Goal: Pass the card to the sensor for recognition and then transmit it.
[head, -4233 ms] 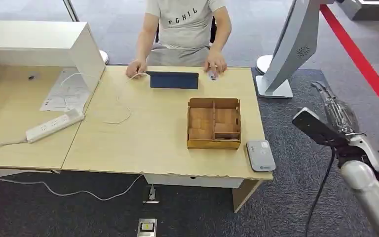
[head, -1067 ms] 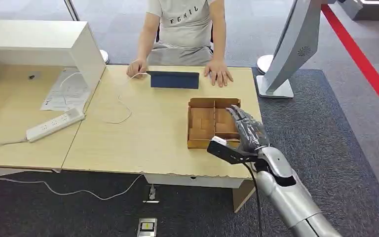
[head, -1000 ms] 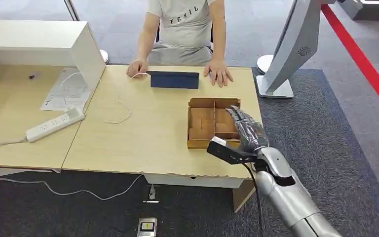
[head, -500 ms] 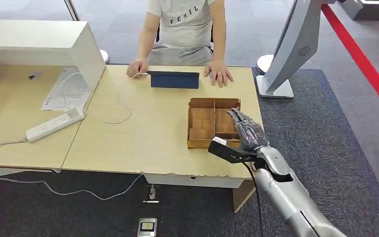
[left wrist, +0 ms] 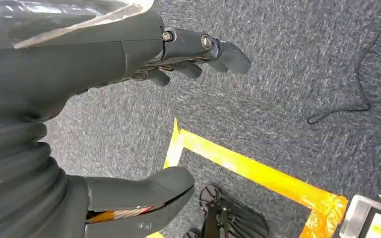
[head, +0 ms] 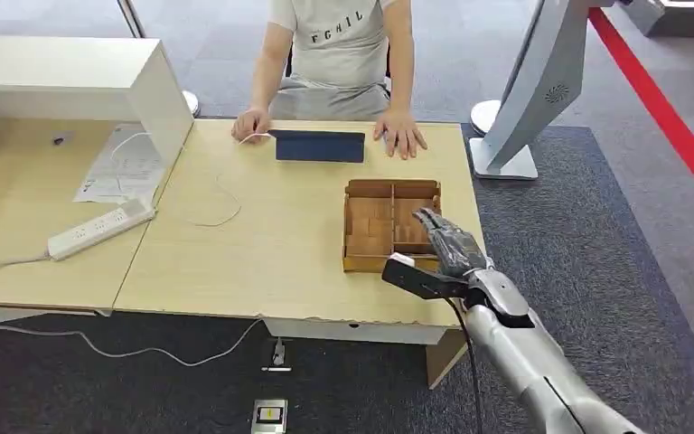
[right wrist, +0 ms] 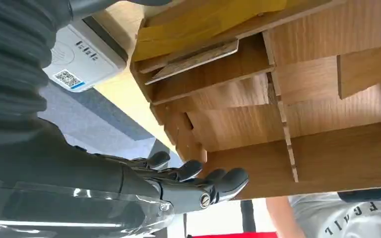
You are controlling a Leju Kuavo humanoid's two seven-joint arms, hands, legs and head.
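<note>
**Right hand over the box, both hands empty**

Head view: my right hand (head: 452, 242) hangs over the near right corner of the wooden box (head: 354, 264), which sits near the right end of the table (head: 262, 244). The fingers (head: 432, 220) are stretched forward and loose, with nothing in them. Across the table a person (head: 339, 45) sits with one hand (head: 402, 136) flat on the top, just beside a dark blue folder (head: 319, 146). A white power strip (head: 99, 229) lies well apart on the left table. A white stand (head: 529, 90) rises from the carpet past the table's right end.

Left wrist view: my left hand (left wrist: 54, 64) hangs over grey carpet (left wrist: 278, 99) marked with a yellow tape line (left wrist: 248, 171). Its fingers (left wrist: 228, 52) are lightly bent, the thumb is apart from them, and the hand holds nothing.

Right wrist view: the right hand is close above the box's divided compartments, fingers straight and side by side, gripping nothing. The sensor (right wrist: 82, 57), a pale grey pad with a code sticker, lies on the table just beside the box wall. Thin tan flat pieces (right wrist: 193, 62) rest slanted in one compartment. I cannot tell whether any of them is the card.
</note>
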